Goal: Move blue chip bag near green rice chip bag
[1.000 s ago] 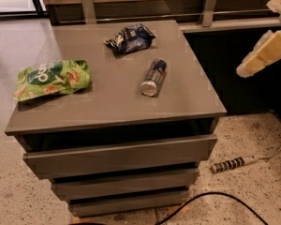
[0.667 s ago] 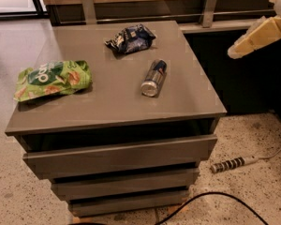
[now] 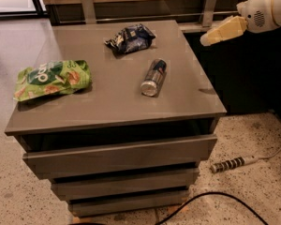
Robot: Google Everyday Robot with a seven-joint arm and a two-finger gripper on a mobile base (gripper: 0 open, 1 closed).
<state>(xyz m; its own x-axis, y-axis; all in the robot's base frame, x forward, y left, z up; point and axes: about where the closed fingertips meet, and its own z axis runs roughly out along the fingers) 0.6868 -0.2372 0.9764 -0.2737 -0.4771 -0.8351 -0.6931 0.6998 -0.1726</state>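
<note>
At the bottom edge of the frame a black cable (image 3: 215, 198) is seen curving over the speckled floor, and a striped power strip (image 3: 232, 163) is laid at the lower right. Above them a grey drawer cabinet (image 3: 107, 102) is shown with its flat top. The green rice chip bag (image 3: 52, 78) is laid flat at the left edge of that top. A silver-and-blue can (image 3: 154, 77) is found on its side near the centre. The blue chip bag (image 3: 130, 38) is set crumpled at the upper centre, well apart from the green bag. The gripper (image 3: 207, 39) is held in the air at the upper right, past the cabinet's right edge, touching nothing; whether it is wide or narrow cannot be told.
</note>
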